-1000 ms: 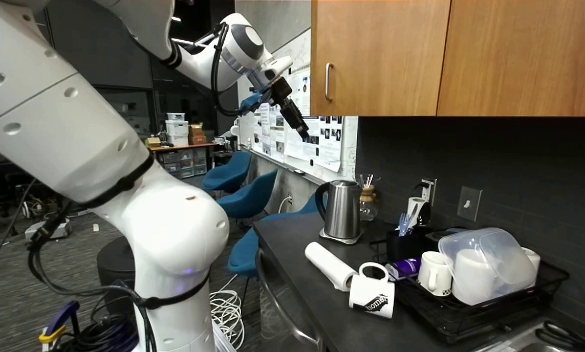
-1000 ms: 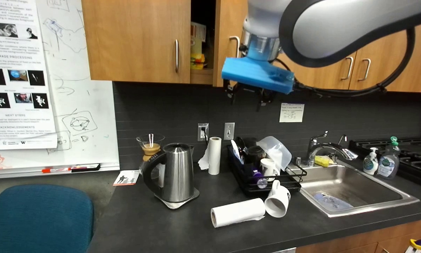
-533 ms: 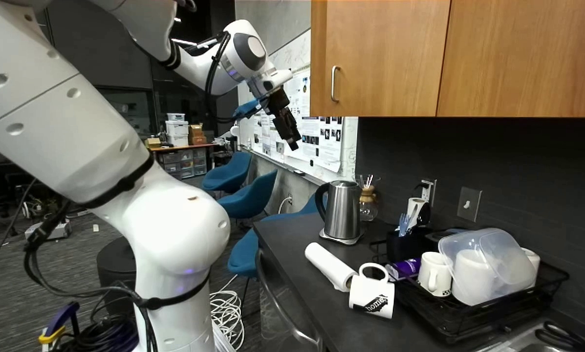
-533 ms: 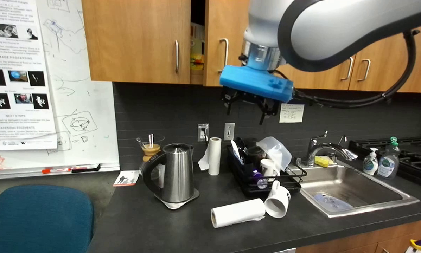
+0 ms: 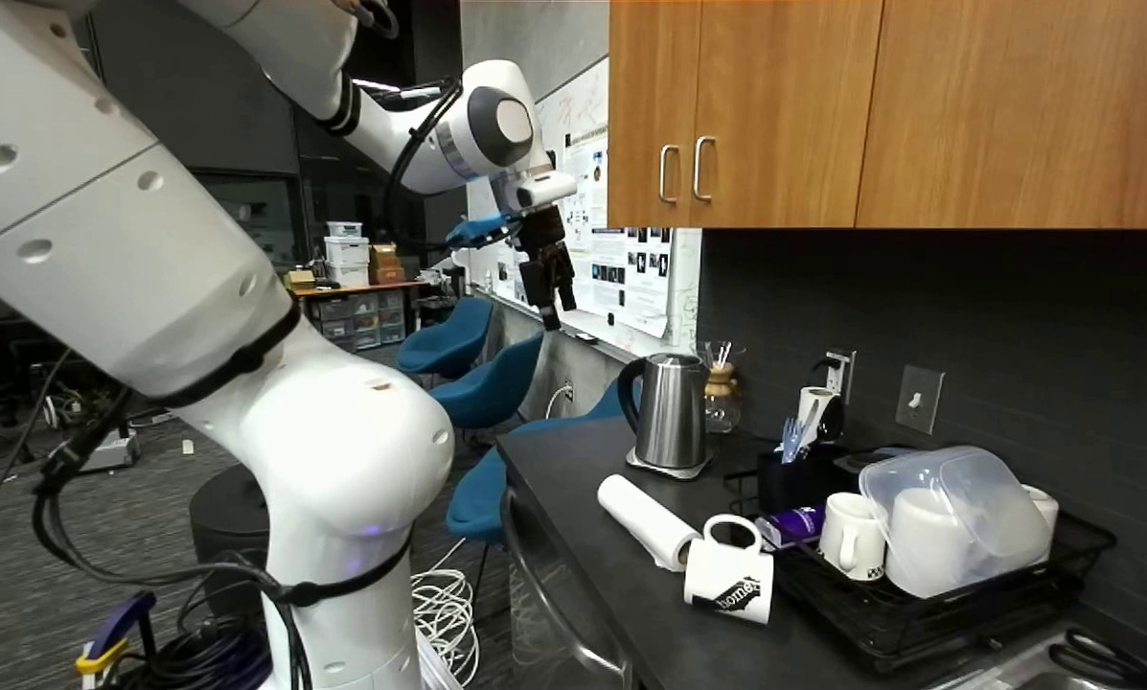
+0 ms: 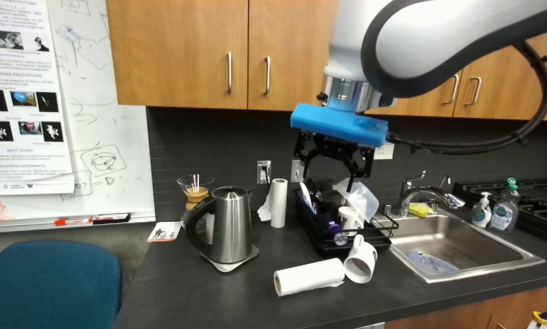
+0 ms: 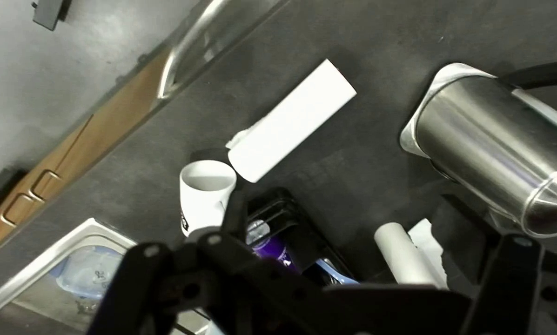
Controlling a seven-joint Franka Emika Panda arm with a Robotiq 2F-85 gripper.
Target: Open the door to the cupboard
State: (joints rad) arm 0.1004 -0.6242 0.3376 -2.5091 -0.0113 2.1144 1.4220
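Observation:
The cupboard is a medium-brown wooden wall cabinet (image 5: 784,96) with flat doors, seen in both exterior views (image 6: 177,50). Its two neighbouring doors sit flush and shut. Their silver bar handles stand side by side, the left door's handle (image 6: 230,73) and the right door's handle (image 6: 268,75). My gripper (image 6: 327,180) is open and empty, pointing down over the counter. It is below the cabinet's lower edge and apart from the handles. It also shows in an exterior view (image 5: 561,312) and the wrist view (image 7: 355,209), its fingers wide apart. The cupboard is out of the wrist view.
Below on the dark counter (image 6: 186,292) stand a steel kettle (image 6: 231,228), a lying paper roll (image 6: 310,276), a tipped white mug (image 6: 361,262) and a black dish rack (image 6: 319,244). A sink (image 6: 474,269) is beside them. Blue chairs (image 5: 506,383) stand past the counter's end.
The right door, partly open a second ago with the shelf contents showing, has swung shut. My gripper has moved down and away from its handle, and it now points more straight down.

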